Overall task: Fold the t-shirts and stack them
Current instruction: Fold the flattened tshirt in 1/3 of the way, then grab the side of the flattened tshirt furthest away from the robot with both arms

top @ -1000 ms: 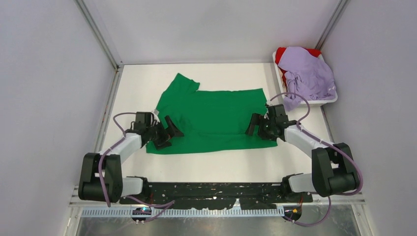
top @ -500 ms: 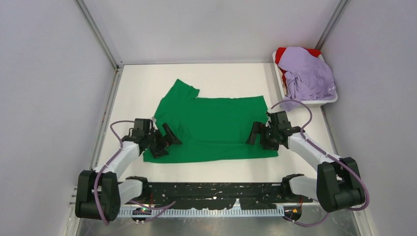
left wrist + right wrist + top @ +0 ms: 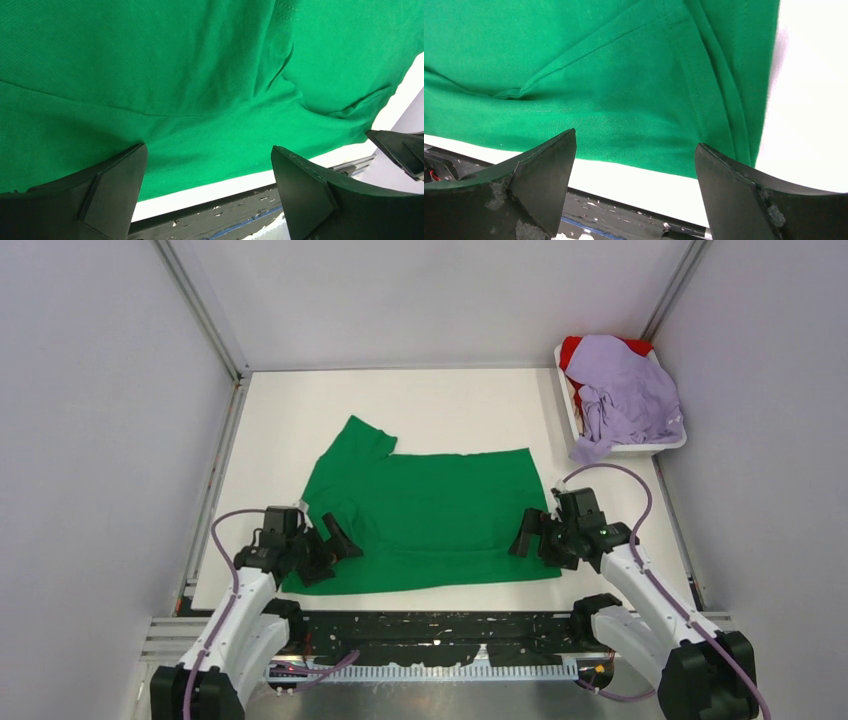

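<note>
The green t-shirt (image 3: 425, 520) lies flat beneath the left gripper (image 3: 329, 552) and right gripper (image 3: 529, 540), both spread apart.

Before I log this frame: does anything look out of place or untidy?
The pale lavender cloth t-shirt is crumpled on the red cloth t-shirt in the white rectangular tray, and part of it spills over the tray's near corner onto the table. The bright green cloth t-shirt lies mostly flat.

You see your right gripper (image 3: 634, 141) spread wide just above the green t-shirt (image 3: 589, 75) — its stitched edge lies flat on the white table (image 3: 809, 100).
</note>
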{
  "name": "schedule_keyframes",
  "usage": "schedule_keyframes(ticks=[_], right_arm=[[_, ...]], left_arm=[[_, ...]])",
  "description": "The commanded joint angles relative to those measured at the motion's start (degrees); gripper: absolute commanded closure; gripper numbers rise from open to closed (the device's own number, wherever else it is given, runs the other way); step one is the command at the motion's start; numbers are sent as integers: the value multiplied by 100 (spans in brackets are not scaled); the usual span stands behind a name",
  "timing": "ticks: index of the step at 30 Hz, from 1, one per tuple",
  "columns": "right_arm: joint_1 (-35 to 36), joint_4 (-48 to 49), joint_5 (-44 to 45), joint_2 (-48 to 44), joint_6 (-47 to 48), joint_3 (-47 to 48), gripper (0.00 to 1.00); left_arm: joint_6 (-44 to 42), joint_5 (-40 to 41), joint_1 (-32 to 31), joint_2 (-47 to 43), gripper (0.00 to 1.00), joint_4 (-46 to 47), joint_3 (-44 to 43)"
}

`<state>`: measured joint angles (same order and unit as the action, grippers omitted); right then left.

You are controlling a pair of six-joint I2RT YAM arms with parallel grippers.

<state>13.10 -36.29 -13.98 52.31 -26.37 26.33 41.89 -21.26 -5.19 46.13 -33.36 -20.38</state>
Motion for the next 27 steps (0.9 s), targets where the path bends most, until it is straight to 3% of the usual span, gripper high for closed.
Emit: schedule_keyframes(ticks=[1,6,10,16,23,27], right_arm=[[52,-183,247,-464,-114,157,5],[51,120,318,-675,-53,432,5],[48,576,384,-332,-52,784,4],[45,1493,406,893,21,1495,5],[47,2033,549,2052,18,2051,5],[52,2042,932,2325,87,2142,5]], left_arm=[[78,203,-8,-592,0,-806,130],[69,366,-6,-1012,0,-735,-520],[117,488,0,-585,0,-101,-1121],[-126,695,5,1680,0,525,-2917],[-630,1308,107,4951,1,234,-6120],[-811,975,158,6859,0,-166,-8290]])
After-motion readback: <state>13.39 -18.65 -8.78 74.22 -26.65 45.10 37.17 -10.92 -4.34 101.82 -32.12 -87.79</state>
